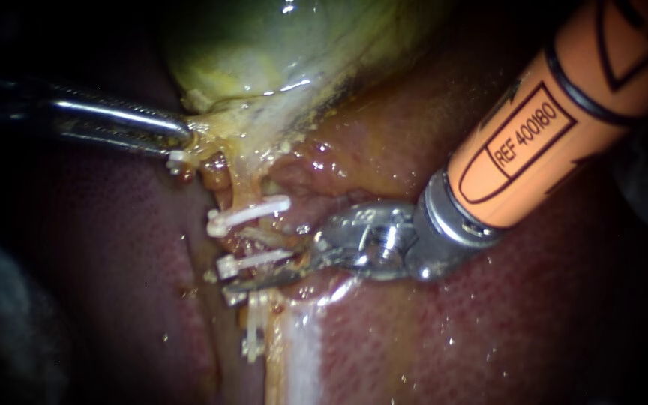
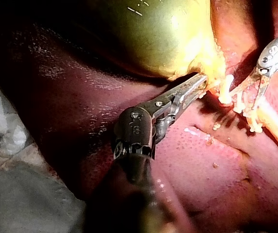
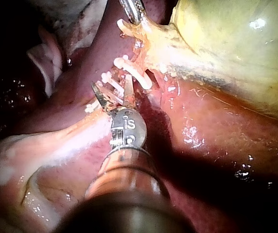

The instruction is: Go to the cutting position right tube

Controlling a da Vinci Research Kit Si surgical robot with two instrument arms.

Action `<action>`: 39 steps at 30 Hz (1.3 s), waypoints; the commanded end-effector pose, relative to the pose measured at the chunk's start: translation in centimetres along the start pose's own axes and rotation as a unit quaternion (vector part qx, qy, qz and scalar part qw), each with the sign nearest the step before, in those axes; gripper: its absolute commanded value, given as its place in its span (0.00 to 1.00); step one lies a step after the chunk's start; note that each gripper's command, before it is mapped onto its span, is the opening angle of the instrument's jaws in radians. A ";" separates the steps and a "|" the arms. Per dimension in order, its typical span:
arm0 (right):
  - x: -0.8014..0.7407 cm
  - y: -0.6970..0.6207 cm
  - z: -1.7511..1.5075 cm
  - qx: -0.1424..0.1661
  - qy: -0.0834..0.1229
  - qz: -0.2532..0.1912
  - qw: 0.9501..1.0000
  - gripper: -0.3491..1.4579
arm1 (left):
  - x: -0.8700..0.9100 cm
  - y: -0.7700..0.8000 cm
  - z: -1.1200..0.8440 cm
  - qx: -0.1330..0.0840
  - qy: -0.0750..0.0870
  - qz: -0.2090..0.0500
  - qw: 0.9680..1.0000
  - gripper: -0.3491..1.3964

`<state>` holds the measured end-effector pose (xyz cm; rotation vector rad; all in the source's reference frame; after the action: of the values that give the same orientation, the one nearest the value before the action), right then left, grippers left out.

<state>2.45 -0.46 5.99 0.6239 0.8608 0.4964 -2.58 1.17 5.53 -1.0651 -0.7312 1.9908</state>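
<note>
The yellow-green gallbladder (image 1: 264, 45) narrows into a pale tube (image 1: 243, 193) running down over the liver (image 1: 489, 322). White clips cross the tube, one higher (image 1: 249, 214), one lower (image 1: 253, 261), and a third further down (image 1: 253, 345). My right instrument (image 1: 268, 274), on an orange shaft, reaches in from the upper right. Its blades are open (image 3: 112, 87) and straddle the tube at the lower clip. My left instrument (image 1: 180, 137) is shut on the tissue at the gallbladder's neck (image 2: 204, 80). I cannot tell which tube is the right one.
A pale whitish band of tissue (image 1: 301, 352) runs down from the clips. Dark red liver (image 2: 80, 97) lies on both sides. White gauze-like material (image 2: 8, 126) lies beside my left instrument's shaft.
</note>
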 end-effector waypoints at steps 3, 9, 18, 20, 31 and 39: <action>0.00 -0.01 0.00 0.001 -0.001 0.000 1.000 0.96 | 0.00 0.00 0.00 0.000 0.000 0.000 1.000 0.00; 0.03 -0.09 -0.08 0.011 0.009 0.002 1.000 0.97 | 0.00 0.00 0.00 0.000 0.000 0.000 1.000 0.00; 0.04 -0.15 -0.27 0.022 0.019 0.004 1.000 0.98 | 0.00 0.01 -0.01 0.000 0.000 0.000 1.000 0.00; 0.03 -0.14 -0.32 0.024 0.020 0.004 1.000 0.98 | 0.00 0.01 -0.01 0.000 0.000 0.000 1.000 0.00; -0.01 -0.12 -0.43 0.027 0.022 0.004 0.999 0.98 | 0.00 0.01 -0.01 0.000 0.000 0.000 1.000 0.00; -0.08 -0.01 -0.50 0.027 0.022 0.004 0.999 0.98 | 0.00 0.01 -0.01 0.000 0.000 0.000 1.000 0.00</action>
<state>1.98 -0.35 5.79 0.6687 0.9159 0.4957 -2.57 1.16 5.52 -1.0648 -0.7308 1.9904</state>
